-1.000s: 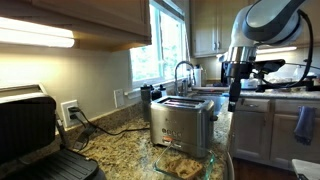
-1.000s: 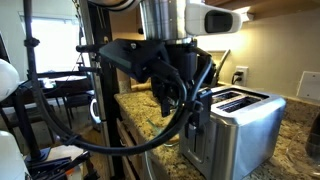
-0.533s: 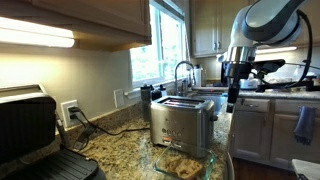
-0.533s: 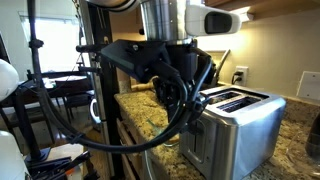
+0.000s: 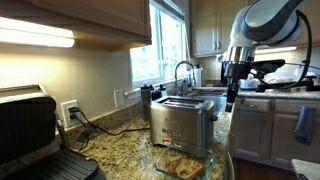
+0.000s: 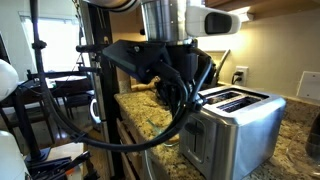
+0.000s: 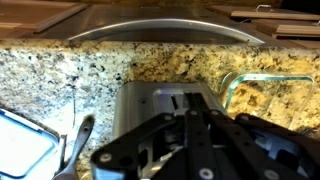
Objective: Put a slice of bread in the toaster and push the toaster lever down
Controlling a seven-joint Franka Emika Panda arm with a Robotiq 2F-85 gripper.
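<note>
Granite counter (image 5: 122, 148) carries 1 toaster (image 5: 183, 122), 1 glass dish (image 5: 186, 165), 1 grill (image 5: 38, 140).

Toaster (image 5: 183, 122): one, with two top slots (image 6: 232, 99). Glass dish (image 7: 270, 77): one. Bread slices (image 5: 182, 163) in it: exact number unclear. Grill press (image 5: 35, 140): one. Faucet (image 5: 183, 72): one. Robot arm (image 5: 262, 25): one.

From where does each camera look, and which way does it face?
In an exterior view: from counter height, faces the toaster and the window; gripper upper right.
In an exterior view: close by the gripper, looking past it to the toaster.
Wrist view: looks down on the toaster; gripper at bottom.
All share toaster and gripper.
</note>
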